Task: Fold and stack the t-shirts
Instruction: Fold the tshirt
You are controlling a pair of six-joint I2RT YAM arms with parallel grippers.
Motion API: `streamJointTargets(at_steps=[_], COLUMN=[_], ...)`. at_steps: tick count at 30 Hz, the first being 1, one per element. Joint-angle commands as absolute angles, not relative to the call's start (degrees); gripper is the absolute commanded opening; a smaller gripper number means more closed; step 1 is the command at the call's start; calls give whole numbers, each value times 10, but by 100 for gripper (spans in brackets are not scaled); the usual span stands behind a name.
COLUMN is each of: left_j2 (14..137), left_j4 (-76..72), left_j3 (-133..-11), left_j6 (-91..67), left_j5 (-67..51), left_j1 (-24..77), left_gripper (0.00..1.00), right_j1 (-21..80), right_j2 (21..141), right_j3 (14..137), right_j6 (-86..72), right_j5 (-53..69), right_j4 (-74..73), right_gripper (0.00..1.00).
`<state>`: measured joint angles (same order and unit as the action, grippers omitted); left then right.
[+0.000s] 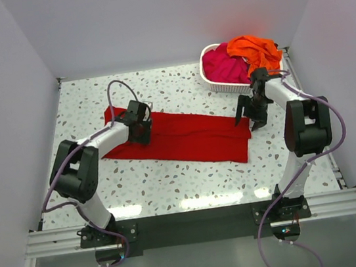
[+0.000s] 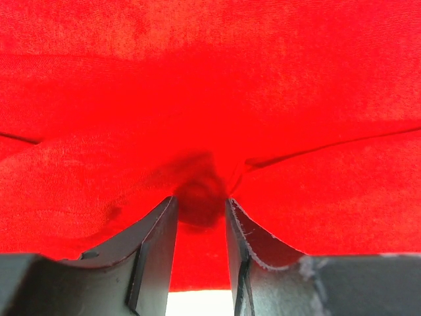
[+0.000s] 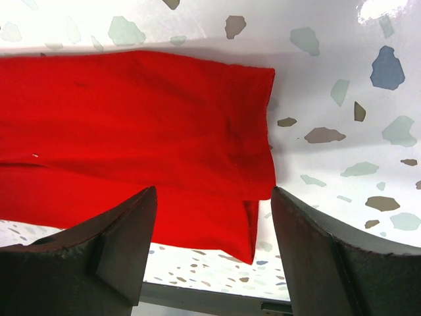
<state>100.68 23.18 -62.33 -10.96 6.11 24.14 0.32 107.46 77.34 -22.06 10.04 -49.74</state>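
A deep red t-shirt lies as a long folded strip across the middle of the table. My left gripper is down on its left part, the jaws partly open over the red cloth. My right gripper is open and empty, hovering just above the strip's right end, whose corner lies between the spread fingers. A magenta-pink t-shirt and a bright orange t-shirt are heaped in the basket at the back right.
The white slatted basket stands at the back right corner, just behind my right gripper. White walls close the table in on the left, back and right. Speckled tabletop lies in front of the red strip.
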Motion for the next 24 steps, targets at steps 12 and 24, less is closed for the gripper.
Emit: streamJointTargets(at_steps=[12, 24], left_j2=[1001, 1011], left_j4=[209, 215], left_j3=[-616, -620], left_j6=[-121, -118], left_j5=[54, 54], left_j1=[243, 243], left_gripper=[38, 34], right_j1=[1, 2], right_j2=[1054, 1051], right_j3=[780, 785], right_j6=[-224, -225], right_j5=[109, 108], right_j4=[-498, -502], right_gripper=[73, 73])
